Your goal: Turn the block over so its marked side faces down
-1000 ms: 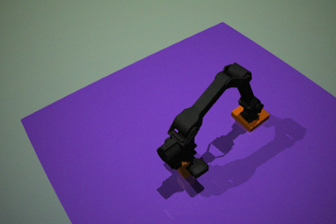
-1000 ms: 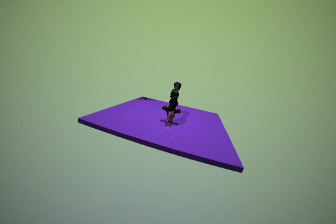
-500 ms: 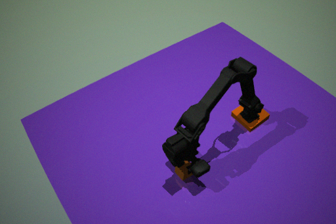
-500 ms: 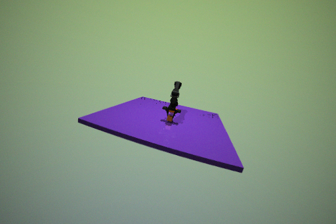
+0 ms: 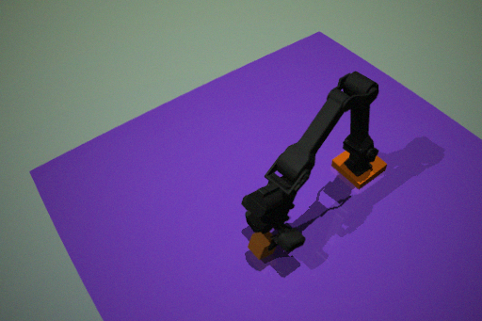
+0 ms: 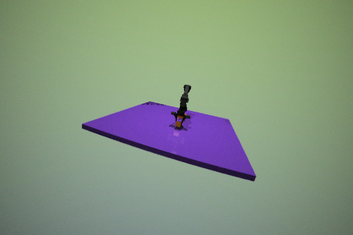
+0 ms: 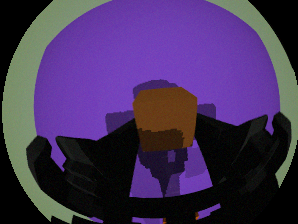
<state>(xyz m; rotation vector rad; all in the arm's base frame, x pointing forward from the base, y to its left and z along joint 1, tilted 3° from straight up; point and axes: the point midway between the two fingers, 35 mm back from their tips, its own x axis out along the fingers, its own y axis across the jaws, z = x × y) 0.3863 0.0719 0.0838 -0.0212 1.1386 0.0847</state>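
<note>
An orange block (image 5: 259,245) (image 6: 178,124) (image 7: 165,107) is between the fingers of my gripper (image 5: 268,242) (image 6: 179,119) (image 7: 165,117), which is shut on it. In the top view the block looks tilted, with a lower corner close to the table and its shadow beside it. Whether it touches the table I cannot tell. In the wrist view one face of the block shows, with a dark shadow along its lower part. The fingers cover its sides. I cannot make out a marked side in any view.
The purple table (image 5: 165,181) (image 6: 138,132) (image 7: 160,45) extends around the block on all sides. The arm's orange base plate (image 5: 341,163) stands behind the gripper, at the right in the top view. The arm's shadow falls across the table.
</note>
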